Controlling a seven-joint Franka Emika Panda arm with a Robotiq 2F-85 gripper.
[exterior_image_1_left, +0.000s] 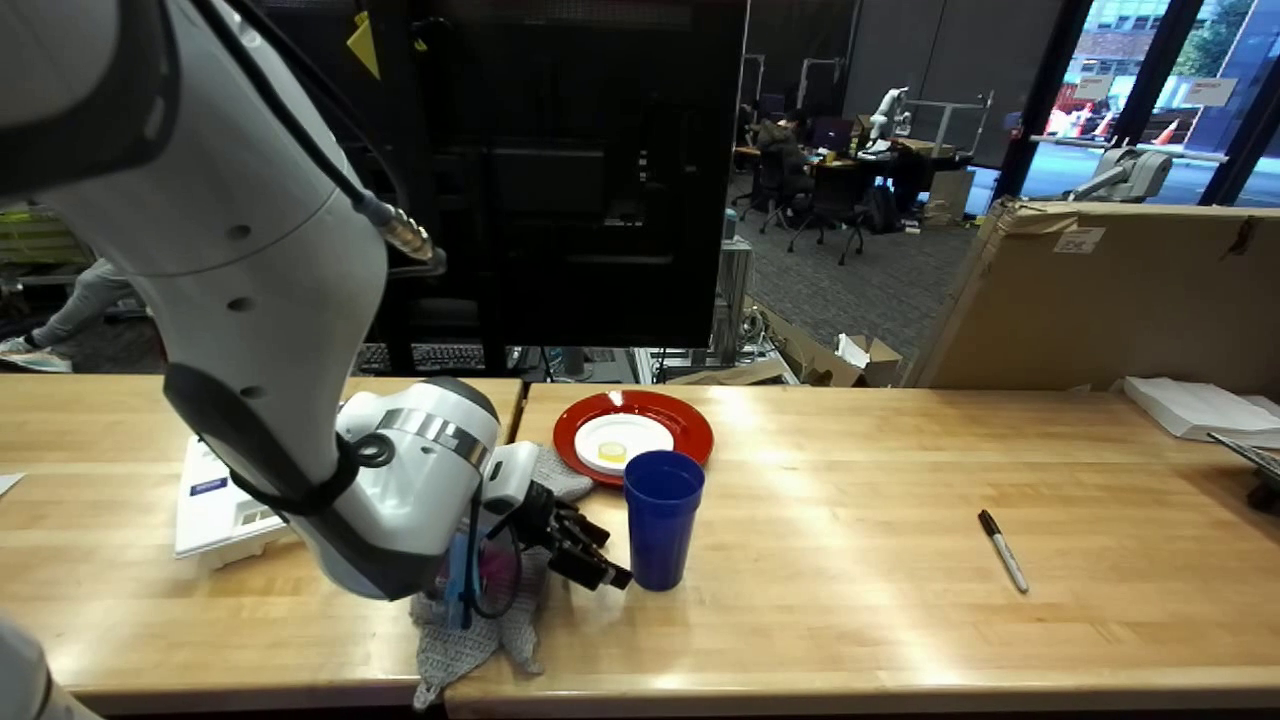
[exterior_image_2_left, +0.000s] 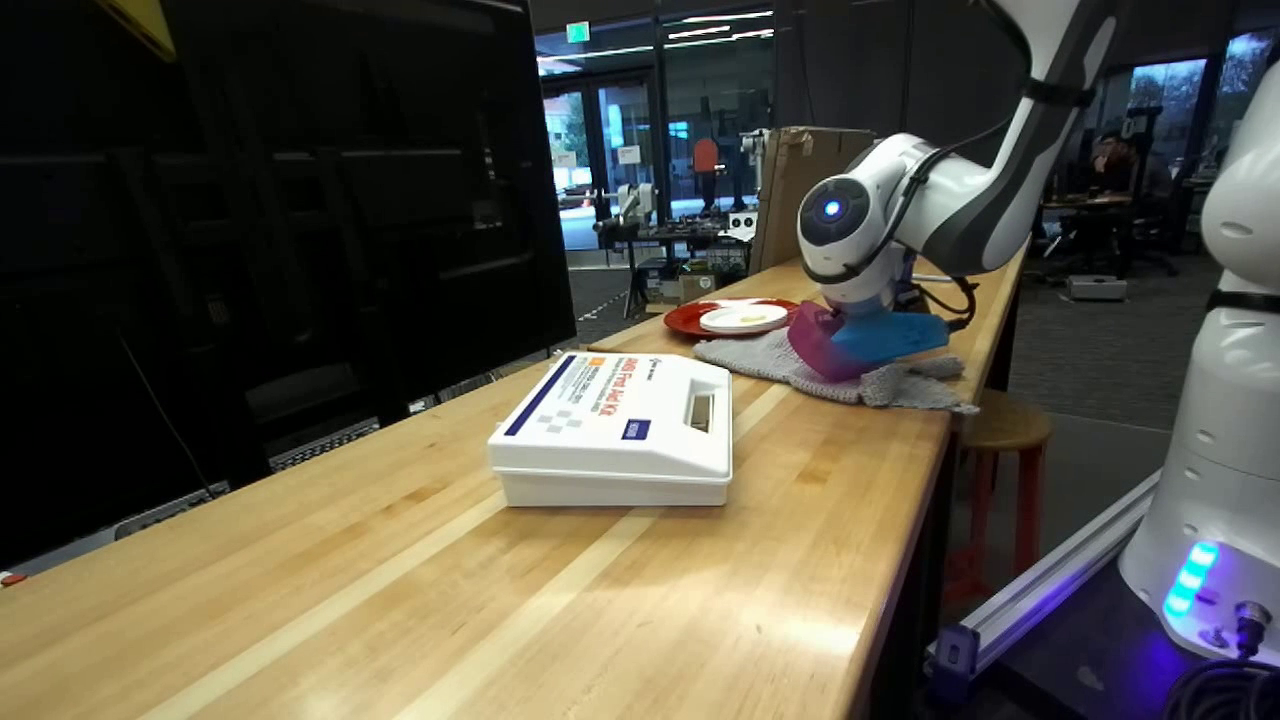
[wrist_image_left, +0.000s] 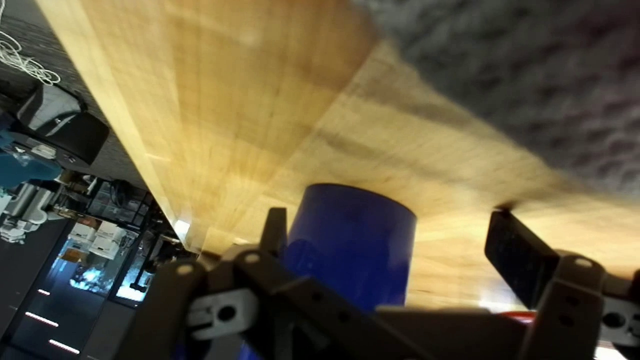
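The gripper (exterior_image_1_left: 608, 556) is just beside the blue cup (exterior_image_1_left: 663, 525), its two fingers spread well apart. In the wrist view the cup shows in the gap between them, close by one finger, with wood showing between it and the other; whether the nearer finger touches it cannot be told. The cup stands upright on the wooden table (exterior_image_1_left: 830, 620). On the gripper's side of the cup, a gray knitted cloth (exterior_image_1_left: 455, 640) lies under the arm (exterior_image_1_left: 280, 290). A magenta and blue piece (exterior_image_2_left: 890, 340) is on that same side of the cup; whether it is fixed to the arm or lies on the cloth is unclear. Behind the cup in an exterior view, partly hidden by it, a red plate (exterior_image_1_left: 692, 420) bears a white dish (exterior_image_1_left: 630, 428). Well to the right of the cup there lies a black-capped marker (exterior_image_1_left: 1005, 552); farther right of it are white paper (exterior_image_1_left: 1205, 408) and a large cardboard box (exterior_image_1_left: 1110, 290). Past the cloth from the cup, a white first aid kit (exterior_image_2_left: 610, 430) lies flat.
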